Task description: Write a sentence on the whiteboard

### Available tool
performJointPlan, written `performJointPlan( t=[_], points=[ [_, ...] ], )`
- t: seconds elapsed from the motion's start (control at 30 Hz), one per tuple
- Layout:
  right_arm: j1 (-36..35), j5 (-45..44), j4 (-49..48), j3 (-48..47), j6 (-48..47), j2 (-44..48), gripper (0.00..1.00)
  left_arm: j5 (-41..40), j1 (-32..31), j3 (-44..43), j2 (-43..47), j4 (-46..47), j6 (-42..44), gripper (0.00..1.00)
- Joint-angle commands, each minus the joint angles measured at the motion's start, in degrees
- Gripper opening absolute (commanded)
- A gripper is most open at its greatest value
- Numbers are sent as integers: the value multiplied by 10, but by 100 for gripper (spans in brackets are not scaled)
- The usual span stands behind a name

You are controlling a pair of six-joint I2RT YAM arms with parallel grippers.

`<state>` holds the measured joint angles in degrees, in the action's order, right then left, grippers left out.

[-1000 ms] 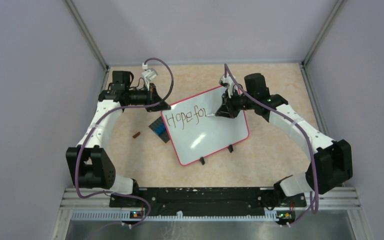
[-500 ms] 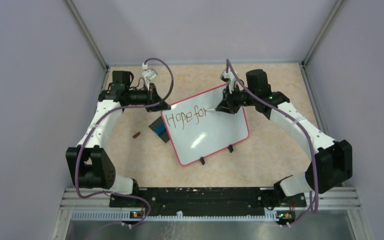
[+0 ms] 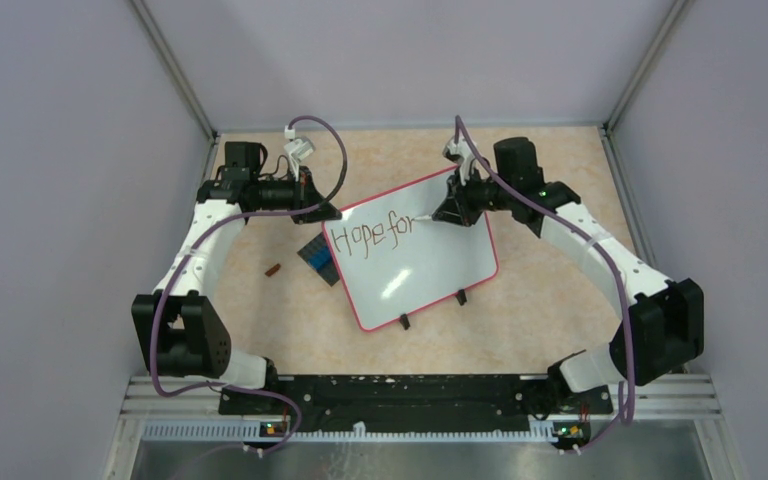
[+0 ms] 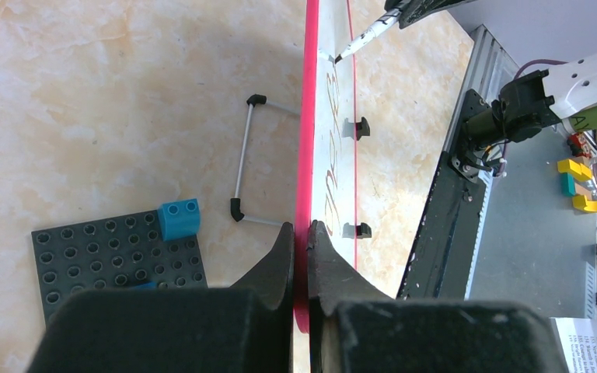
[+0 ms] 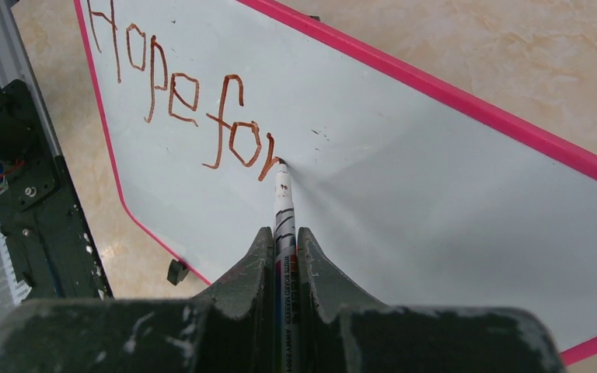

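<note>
Holding the glossy white, pink-framed whiteboard (image 3: 430, 270) mid-frame, my left tool (image 4: 301, 231) clamped its upper-left edge; my right tool (image 5: 284, 237) pinched the thin white marker (image 5: 283, 194), tip touching just right of the red-brown sentence (image 5: 179, 101), blank board beyond.

Count: 1 whiteboard (image 3: 430, 265), 2 words (image 5: 179, 93) written, 1 marker (image 5: 283, 210), 1 studded baseplate (image 4: 93, 252), 2 blue bricks (image 4: 179, 218), 1 brown bit (image 3: 272, 269), 2 arms (image 3: 192, 252) (image 3: 595, 250).

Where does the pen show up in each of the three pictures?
Top view: the pen is just above centre, tip on the whiteboard.
Left wrist view: the pen is at the top, right of centre.
Right wrist view: the pen is bottom centre, between the jaws.
Shared landmark: the whiteboard's pink frame.
</note>
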<state>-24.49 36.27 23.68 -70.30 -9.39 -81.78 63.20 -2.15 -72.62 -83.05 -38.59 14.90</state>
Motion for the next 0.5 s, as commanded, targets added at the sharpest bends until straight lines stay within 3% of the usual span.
performJointPlan(
  t=[0.0,0.47],
  points=[
    [15,-22,-9,-29,-9,-2,0,-41,-4,11,-4,1,15,0],
    [17,28,18,-28,-14,44,0,-38,-4,10,0,1,15,0]
  ],
)
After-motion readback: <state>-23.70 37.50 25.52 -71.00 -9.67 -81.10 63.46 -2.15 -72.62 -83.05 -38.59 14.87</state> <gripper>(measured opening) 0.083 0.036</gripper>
